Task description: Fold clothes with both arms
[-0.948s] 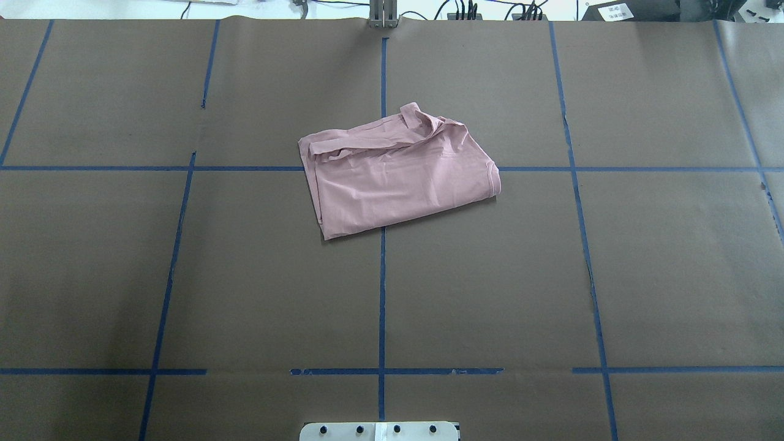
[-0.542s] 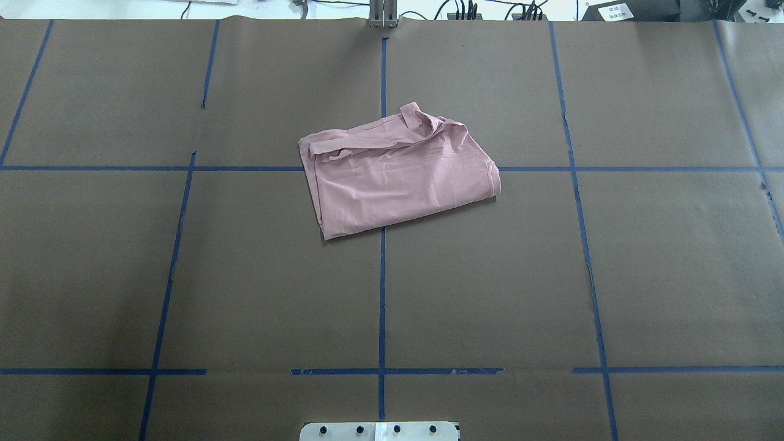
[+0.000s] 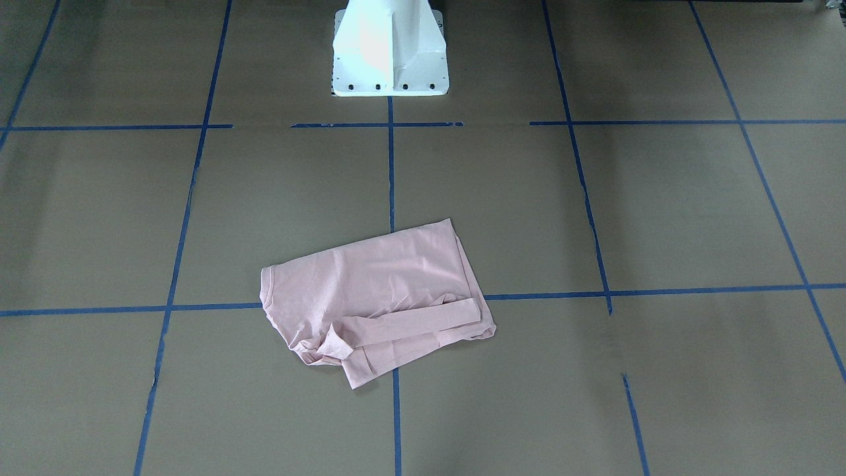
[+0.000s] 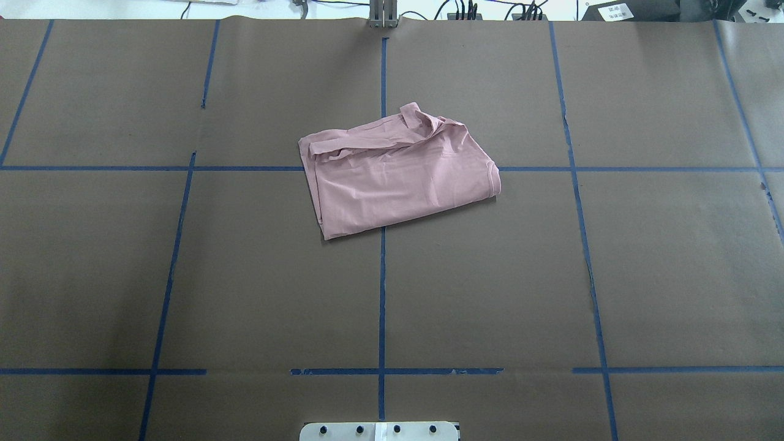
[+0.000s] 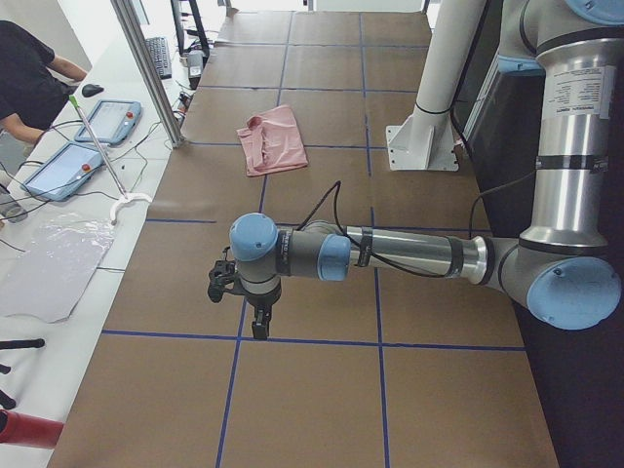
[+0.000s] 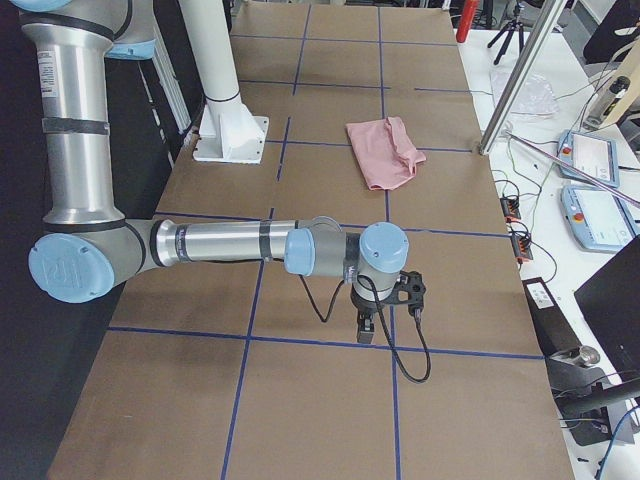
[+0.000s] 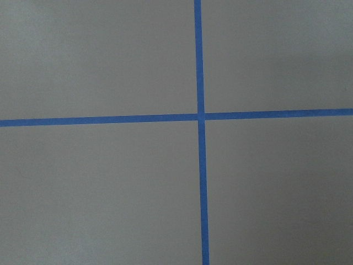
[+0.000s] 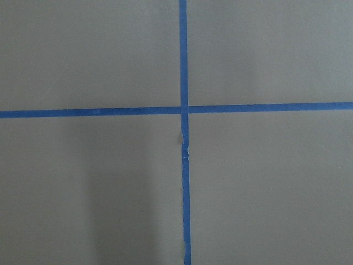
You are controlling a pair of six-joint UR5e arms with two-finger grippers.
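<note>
Pink T-shirt (image 4: pixel 398 174) lies unmoved, roughly folded, on the counter (image 4: pixel 184 275); left gripper (image 5: pixel 258 331) and right gripper (image 6: pixel 365 336) hang well apart from it, fingers' state impossible to tell, so folding looks finished or paused.

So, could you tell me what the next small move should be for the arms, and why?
Probably bring the left gripper in toward the T-shirt to flatten the loose strip along its far edge. The shirt lies folded, yet that strip looks rumpled, and neither the left nor the right gripper is near it: both hang at the ends of the table.
</note>
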